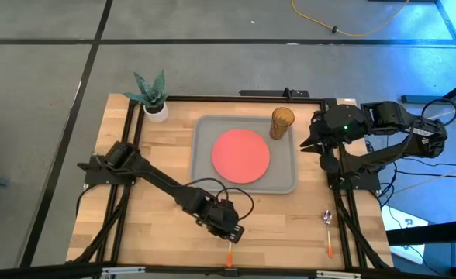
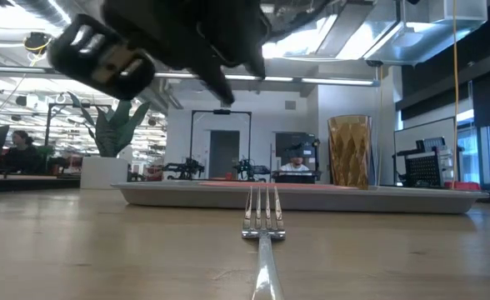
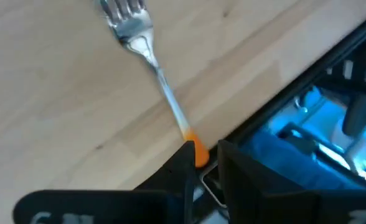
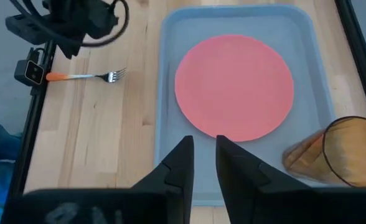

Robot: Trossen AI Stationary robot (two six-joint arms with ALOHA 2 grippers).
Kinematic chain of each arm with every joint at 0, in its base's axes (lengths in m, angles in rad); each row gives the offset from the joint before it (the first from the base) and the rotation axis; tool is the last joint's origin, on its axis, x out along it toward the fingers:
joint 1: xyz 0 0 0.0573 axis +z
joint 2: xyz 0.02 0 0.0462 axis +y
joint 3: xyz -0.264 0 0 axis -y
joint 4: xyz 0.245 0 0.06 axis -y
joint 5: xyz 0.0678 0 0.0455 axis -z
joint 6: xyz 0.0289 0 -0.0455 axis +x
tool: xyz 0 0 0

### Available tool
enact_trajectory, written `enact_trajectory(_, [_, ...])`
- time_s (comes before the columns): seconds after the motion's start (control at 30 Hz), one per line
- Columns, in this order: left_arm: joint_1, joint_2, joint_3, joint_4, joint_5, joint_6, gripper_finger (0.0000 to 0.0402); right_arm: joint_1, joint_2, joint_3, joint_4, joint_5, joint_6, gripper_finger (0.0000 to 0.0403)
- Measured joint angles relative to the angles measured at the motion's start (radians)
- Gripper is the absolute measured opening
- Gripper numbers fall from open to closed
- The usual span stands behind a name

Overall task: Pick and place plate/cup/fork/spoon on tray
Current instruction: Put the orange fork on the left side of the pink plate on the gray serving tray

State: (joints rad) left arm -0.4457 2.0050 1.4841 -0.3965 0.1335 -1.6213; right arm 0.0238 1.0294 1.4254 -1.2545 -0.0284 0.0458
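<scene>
The fork [image 3: 150, 59] lies flat on the wooden table near its front edge, tines toward the tray, with its orange handle [image 1: 229, 256] nearest the edge. My left gripper [image 1: 232, 230] hovers above it, narrowly open, and touches nothing. In the left wrist view the orange handle end [image 3: 198, 154] shows in the gap between the fingertips. The grey tray [image 1: 284, 183] carries the coral plate [image 1: 241, 155] and the amber cup [image 1: 281, 122]. The spoon [image 1: 328, 229] lies at the front right. My right gripper [image 1: 309, 142] waits, narrowly open, above the tray's right edge.
A white pot with a green plant [image 1: 153, 99] stands at the table's far left corner. Dark frame rails run along the table's edges [image 1: 127, 147]. Bare wood lies between the tray and the fork. In the low view, people sit in the room beyond the table [image 2: 295, 167].
</scene>
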Motion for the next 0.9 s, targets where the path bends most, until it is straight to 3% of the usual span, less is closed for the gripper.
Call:
enact_trajectory(0.33, [-0.059, 0.009, 0.002, 0.024, -0.276, -0.027, 0.0058, 0.0, 0.0, 0.0, 0.0, 0.0, -0.008, 0.0068])
enact_trajectory(0.9, [-0.085, 0.026, 0.003, 0.028, -0.333, -0.037, 0.0057, 0.0, 0.0, 0.0, 0.0, -0.001, -0.025, 0.0068])
